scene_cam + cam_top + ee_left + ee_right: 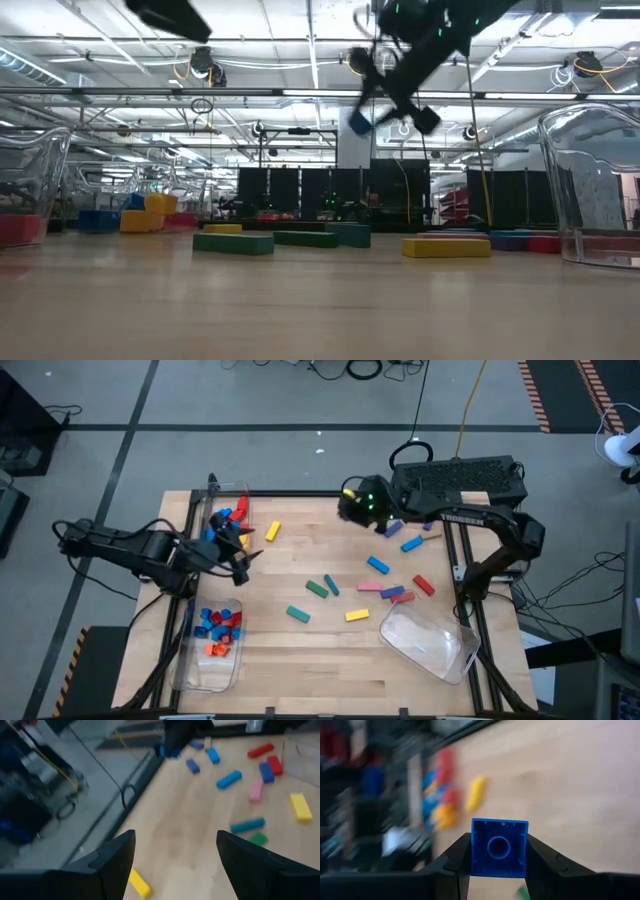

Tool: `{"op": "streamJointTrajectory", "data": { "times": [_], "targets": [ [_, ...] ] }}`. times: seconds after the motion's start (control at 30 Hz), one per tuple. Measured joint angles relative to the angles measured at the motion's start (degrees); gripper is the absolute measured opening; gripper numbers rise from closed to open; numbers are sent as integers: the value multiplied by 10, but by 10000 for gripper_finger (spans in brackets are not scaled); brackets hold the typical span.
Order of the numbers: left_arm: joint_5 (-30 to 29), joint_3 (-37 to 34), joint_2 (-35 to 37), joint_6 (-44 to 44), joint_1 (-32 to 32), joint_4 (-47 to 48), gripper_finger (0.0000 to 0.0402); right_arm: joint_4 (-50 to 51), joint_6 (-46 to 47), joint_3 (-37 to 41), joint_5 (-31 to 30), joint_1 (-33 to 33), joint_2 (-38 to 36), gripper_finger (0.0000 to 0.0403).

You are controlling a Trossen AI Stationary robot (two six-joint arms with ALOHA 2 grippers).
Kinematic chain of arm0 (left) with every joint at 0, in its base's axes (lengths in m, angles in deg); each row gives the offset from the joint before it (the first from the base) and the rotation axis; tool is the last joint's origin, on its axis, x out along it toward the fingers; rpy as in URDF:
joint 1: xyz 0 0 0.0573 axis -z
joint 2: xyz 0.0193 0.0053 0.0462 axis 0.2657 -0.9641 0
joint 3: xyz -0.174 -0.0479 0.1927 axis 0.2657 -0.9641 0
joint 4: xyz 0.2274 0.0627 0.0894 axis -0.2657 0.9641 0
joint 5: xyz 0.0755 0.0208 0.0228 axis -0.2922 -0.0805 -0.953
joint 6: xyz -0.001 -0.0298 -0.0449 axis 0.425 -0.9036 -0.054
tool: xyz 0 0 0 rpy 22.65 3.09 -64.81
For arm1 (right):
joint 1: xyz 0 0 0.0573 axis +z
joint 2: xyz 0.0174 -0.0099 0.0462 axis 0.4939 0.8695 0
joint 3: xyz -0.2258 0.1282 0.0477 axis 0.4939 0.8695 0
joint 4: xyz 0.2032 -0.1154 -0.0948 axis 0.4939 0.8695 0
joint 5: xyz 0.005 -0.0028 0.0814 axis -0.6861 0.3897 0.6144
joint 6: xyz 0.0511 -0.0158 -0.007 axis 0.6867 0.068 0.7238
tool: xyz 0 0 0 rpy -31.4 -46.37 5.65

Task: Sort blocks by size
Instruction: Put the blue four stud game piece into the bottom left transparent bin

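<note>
Loose blocks lie flat on the wooden table: a yellow one (272, 531), green ones (317, 588), blue ones (377, 564), a pink bar (370, 587) and a red one (423, 585). My right gripper (354, 508) is high above the table's far middle, shut on a small square blue brick (499, 847), which also shows in the low view (360, 122). My left gripper (175, 865) is open and empty above the table's left side, next to the far-left bin (243, 555). My right gripper pinches the blue brick's two opposite side walls (473, 851) between its two fingers. The brick's hollow underside with its round tube faces the wrist camera. The brick is lifted well clear of the table.
A clear bin (226, 500) at the far left holds blue, red and orange blocks. A second clear bin (190, 670) at the near left holds small red, blue and orange cubes. A third clear bin (440, 650) stands upright at an angle at the near right.
</note>
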Motion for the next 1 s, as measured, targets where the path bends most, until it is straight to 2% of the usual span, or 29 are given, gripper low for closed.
{"op": "streamJointTrajectory", "data": {
  "times": [0.23,0.43,0.57,0.73,0.83,1.0],
  "targets": [
    [34,0,-30,151,-26,-123,280,-206,13,-3,61,97,-12,124],
    [42,0,-68,233,-27,-229,280,-320,7,-9,72,138,-13,124],
    [57,0,-95,222,-27,-318,280,-361,-12,-9,94,158,-13,124],
    [114,0,-130,164,-44,-389,280,-360,-40,-9,97,173,-13,124],
    [116,0,-148,134,-48,-410,280,-363,-51,-9,97,176,-13,125],
    [117,0,-167,132,-48,-462,280,-362,-57,-9,96,177,-13,125]
  ]
}}
